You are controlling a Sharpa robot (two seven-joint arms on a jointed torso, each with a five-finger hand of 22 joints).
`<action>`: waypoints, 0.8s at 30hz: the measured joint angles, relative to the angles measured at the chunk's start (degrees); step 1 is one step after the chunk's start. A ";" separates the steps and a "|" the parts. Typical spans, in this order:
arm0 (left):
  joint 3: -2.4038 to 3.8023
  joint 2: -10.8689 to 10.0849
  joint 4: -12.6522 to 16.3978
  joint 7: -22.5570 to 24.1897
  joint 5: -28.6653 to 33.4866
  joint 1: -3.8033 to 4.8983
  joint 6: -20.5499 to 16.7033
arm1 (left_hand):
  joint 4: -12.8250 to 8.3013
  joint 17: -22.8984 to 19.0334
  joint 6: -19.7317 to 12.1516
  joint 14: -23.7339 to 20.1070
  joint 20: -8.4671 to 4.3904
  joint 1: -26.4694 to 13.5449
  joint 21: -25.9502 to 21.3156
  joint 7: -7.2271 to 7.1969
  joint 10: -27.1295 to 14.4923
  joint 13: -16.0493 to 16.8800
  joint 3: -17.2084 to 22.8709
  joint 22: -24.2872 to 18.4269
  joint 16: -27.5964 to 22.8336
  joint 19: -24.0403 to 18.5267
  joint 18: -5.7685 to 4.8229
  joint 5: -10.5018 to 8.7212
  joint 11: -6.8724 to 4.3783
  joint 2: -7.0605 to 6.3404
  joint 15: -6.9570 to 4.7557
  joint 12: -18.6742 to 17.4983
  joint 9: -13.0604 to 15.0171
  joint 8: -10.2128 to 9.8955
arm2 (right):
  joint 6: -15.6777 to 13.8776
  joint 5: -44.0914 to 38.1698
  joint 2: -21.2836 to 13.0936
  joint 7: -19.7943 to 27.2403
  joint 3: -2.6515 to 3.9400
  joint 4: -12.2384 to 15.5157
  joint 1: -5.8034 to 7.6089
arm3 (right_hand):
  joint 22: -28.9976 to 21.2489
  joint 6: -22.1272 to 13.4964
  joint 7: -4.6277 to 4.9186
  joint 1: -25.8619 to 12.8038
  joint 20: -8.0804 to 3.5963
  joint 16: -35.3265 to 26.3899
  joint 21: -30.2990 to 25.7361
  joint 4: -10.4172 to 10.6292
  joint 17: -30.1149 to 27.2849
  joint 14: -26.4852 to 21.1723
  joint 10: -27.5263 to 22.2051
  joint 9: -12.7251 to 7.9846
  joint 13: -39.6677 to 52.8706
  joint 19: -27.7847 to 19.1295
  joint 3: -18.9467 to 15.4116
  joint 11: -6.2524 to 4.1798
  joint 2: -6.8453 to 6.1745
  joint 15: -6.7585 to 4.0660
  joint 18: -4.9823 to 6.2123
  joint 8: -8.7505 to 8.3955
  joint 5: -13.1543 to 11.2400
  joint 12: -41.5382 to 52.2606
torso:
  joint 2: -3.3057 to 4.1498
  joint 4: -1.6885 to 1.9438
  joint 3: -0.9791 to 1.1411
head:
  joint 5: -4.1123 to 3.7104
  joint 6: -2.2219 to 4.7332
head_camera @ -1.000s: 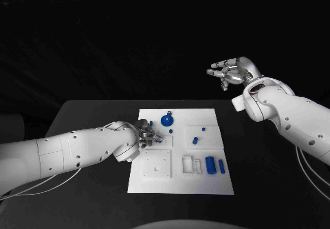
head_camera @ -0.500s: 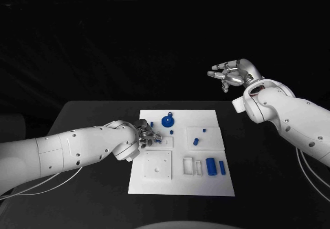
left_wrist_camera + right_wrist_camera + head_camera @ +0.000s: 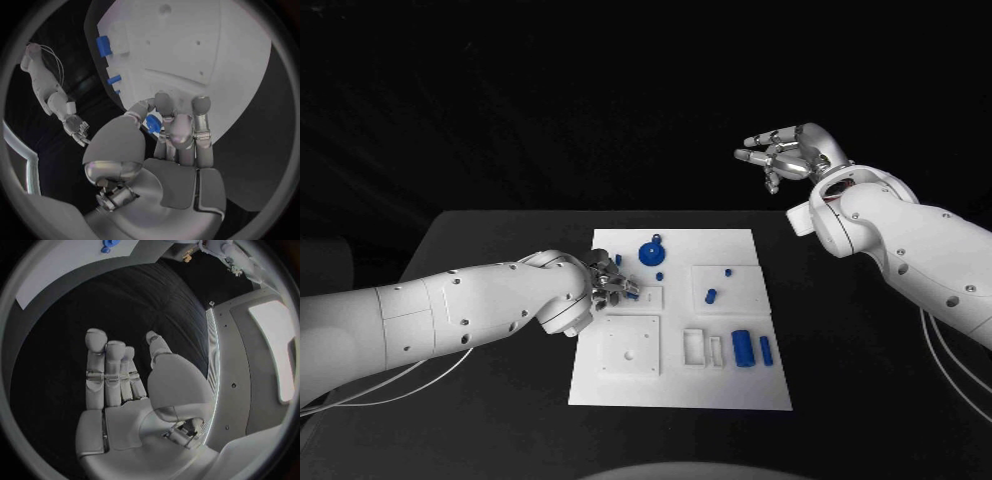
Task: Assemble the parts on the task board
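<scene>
The white task board point(image 3: 733, 385) lies in the middle of the black table. My left hand point(image 3: 606, 281) hovers low over the board's left edge and pinches a small blue part point(image 3: 152, 123) between thumb and fingers. On the board lie a round blue knobbed piece point(image 3: 651, 252), a small blue piece point(image 3: 710, 294) and two blue cylinders point(image 3: 741, 347) side by side. My right hand point(image 3: 788, 155) is raised high beyond the table's far right. Its fingers point(image 3: 106, 370) are loosely curled and hold nothing.
A white square block point(image 3: 629, 345) and a white slotted holder point(image 3: 701, 347) sit on the board's near half. The black table point(image 3: 488, 240) extends on both sides of the board. My right arm point(image 3: 47, 82) hangs above the far side.
The right hand has stayed in place in the air. The left hand stays at the board's left edge, still holding the small blue part.
</scene>
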 measured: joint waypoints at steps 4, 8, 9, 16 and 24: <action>0.00 0.21 -0.01 -0.16 -0.36 0.04 0.67 | 0.00 0.00 0.00 0.00 0.00 0.01 0.00 0.00 0.00 0.00 0.00 0.00 0.00 0.00 0.00 0.00 0.00 0.01 0.00 0.00 0.00 0.06 | 0.06 -0.02 0.06 -0.04 0.00 -0.05 0.00 | 0.00 0.00 0.00 0.00 0.00 0.00 0.00 0.00 0.00 0.00 0.08 0.00 0.00 0.00 0.00 0.08 0.00 0.00 0.00 0.00 0.00 0.00 | 0.01 0.00 0.00 | -0.02 -0.05; 0.00 0.47 -0.11 -0.28 -0.84 0.06 1.17 | 0.00 0.00 0.00 0.00 0.00 0.07 0.00 0.00 0.00 0.00 0.00 0.00 0.00 0.00 0.00 0.00 0.00 0.06 0.00 0.00 0.10 0.06 | 0.11 -0.05 0.09 -0.06 0.00 -0.08 0.00 | -0.01 0.00 0.00 0.00 0.00 0.00 0.00 0.00 0.00 0.00 0.08 0.00 0.00 0.00 0.00 0.08 0.00 0.00 -0.01 0.00 0.00 0.00 | 0.01 -0.01 0.02 | -0.12 -0.09; 0.00 0.51 -0.16 -0.30 -0.97 0.08 1.26 | 0.00 0.00 0.00 0.00 0.00 0.07 0.00 0.00 0.00 0.00 0.00 -0.01 0.00 0.00 0.00 0.00 0.00 0.06 0.00 0.00 0.10 0.06 | 0.12 -0.05 0.10 -0.07 0.00 -0.09 0.00 | -0.01 0.00 0.00 0.00 0.00 0.00 0.00 0.00 0.00 0.00 0.08 0.00 0.00 0.00 0.00 0.08 0.00 0.00 -0.01 0.00 0.00 0.00 | 0.01 -0.01 0.02 | -0.14 -0.10; 0.00 0.78 -0.35 -0.37 -1.92 0.16 1.63 | -0.01 -0.01 0.11 0.01 0.00 0.07 0.00 0.11 0.33 0.00 0.00 -0.01 0.00 0.00 -0.01 -0.02 0.34 0.06 0.02 0.00 0.29 0.05 | 0.22 -0.08 0.11 -0.10 0.00 -0.12 0.00 | -0.01 0.00 0.00 0.00 0.00 0.00 0.00 0.00 0.00 0.00 0.08 0.00 0.00 0.00 0.00 0.09 0.00 0.00 -0.02 0.00 0.00 0.00 | 0.02 -0.04 0.02 | -0.22 -0.14; 0.01 0.93 -0.47 -0.40 -2.66 0.17 1.84 | -0.01 -0.01 0.13 0.01 0.20 0.07 0.00 0.12 0.33 0.01 0.00 -0.01 -0.01 -0.21 -0.01 -0.03 0.34 0.06 0.03 0.00 0.31 -0.02 | 0.40 -0.09 0.15 -0.10 0.00 -0.18 0.00 | -0.02 0.00 0.00 0.00 0.00 0.00 0.00 0.00 0.00 0.00 0.09 0.00 0.00 0.00 0.00 0.09 0.00 0.00 -0.01 0.00 -0.01 0.00 | 0.01 -0.01 0.03 | -0.38 -0.14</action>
